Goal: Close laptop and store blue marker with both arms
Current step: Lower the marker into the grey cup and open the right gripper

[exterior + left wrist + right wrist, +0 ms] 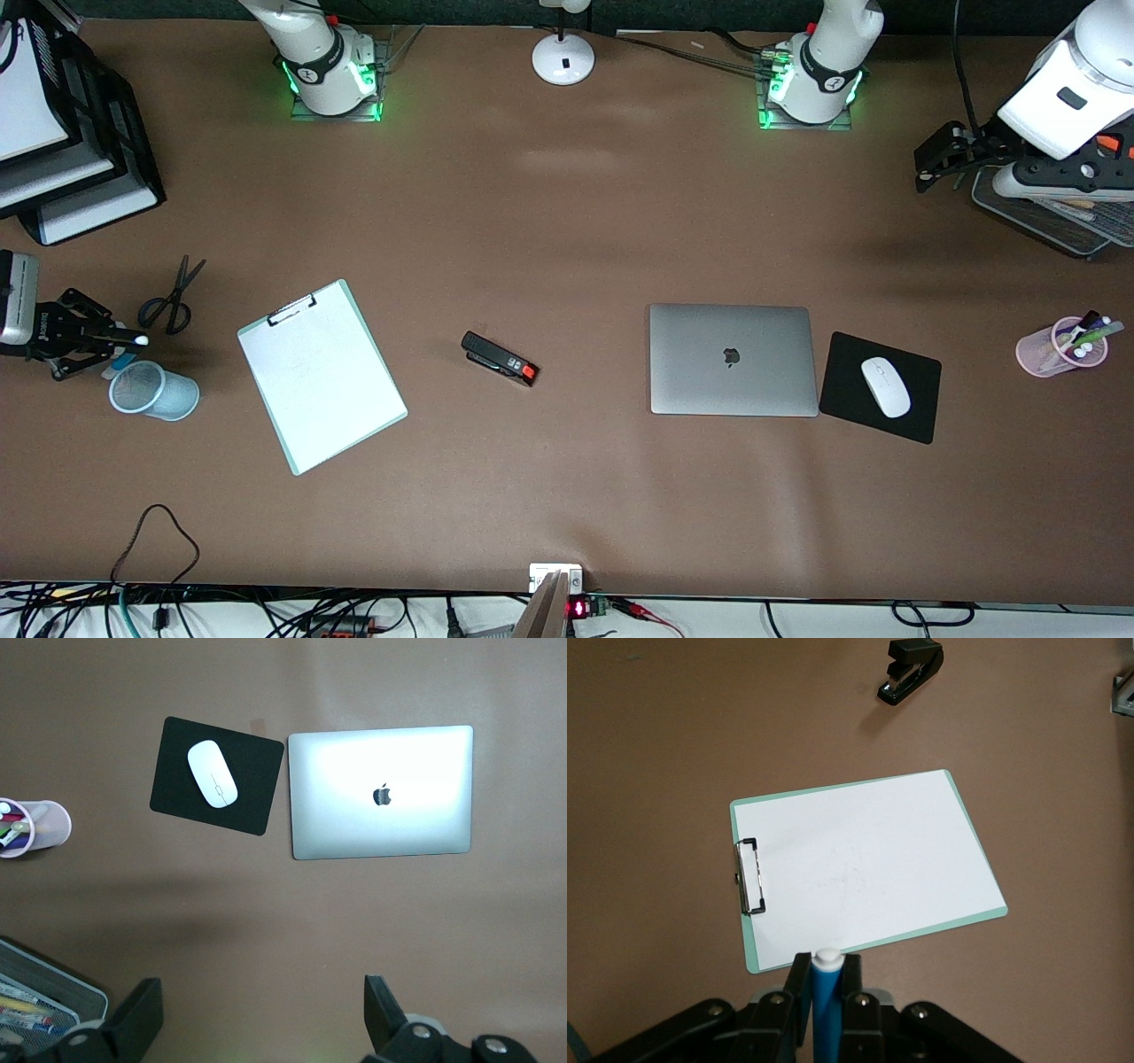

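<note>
The laptop lies closed on the table, silver lid up with the black apple logo; it also shows in the left wrist view. My right gripper is at the right arm's end of the table, just above a light-blue mesh cup. It is shut on the blue marker, whose white end sticks out past the fingers. In the right wrist view the marker sits gripped between the jaws of the right gripper. My left gripper is open and empty, up over the left arm's end of the table; it also shows in the left wrist view.
A black mouse pad with a white mouse lies beside the laptop. A pink pen cup and a mesh tray are at the left arm's end. A black stapler, a clipboard, scissors and stacked trays are toward the right arm's end.
</note>
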Motion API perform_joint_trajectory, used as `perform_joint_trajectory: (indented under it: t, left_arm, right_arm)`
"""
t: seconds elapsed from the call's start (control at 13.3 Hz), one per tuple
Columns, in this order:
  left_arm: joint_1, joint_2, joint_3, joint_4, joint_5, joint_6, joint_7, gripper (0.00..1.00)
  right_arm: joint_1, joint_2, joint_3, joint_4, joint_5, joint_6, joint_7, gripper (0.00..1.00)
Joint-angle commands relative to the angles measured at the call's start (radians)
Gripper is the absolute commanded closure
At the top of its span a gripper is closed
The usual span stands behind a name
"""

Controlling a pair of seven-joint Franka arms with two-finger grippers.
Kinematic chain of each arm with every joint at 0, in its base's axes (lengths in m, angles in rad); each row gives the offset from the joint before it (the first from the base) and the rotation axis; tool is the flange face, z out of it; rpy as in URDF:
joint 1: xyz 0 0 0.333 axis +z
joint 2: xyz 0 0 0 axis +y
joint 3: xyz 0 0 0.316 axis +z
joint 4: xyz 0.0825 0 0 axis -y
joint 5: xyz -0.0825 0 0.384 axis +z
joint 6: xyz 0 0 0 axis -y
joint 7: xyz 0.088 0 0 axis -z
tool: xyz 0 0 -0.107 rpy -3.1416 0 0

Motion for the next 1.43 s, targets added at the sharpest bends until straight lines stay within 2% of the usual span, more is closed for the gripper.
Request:
perform_joint_trajectory:
  t: [0.0, 0.3, 1.2, 1.35]
  left_arm:
    - [-0.001, -0.017, -0.002, -0.004, -0.009, 0.009, 0.016, 0.0]
    - [0.001, -0.017, -0.002, -0.002, -0.009, 0.008, 0.016, 0.0]
    - [-0.001, -0.008, 0.0, 0.002, -0.006, 0.018, 0.016, 0.0]
    - [-0.001, -0.008, 0.0, 0.002, -0.006, 0.018, 0.016, 0.0]
  right_arm:
    - [-0.048, 0.046, 0.022, 0.043, 0.028, -0.051, -0.033, 1.0]
    - [-0.063, 0.118, 0.028, 0.152, 0.035, -0.126, -0.085, 1.0]
    - [-0.112, 0.177, 0.034, 0.16, 0.051, -0.166, -0.12, 1.0]
    - [-0.112, 0.191, 0.05, 0.189, 0.049, -0.162, -0.12, 1.0]
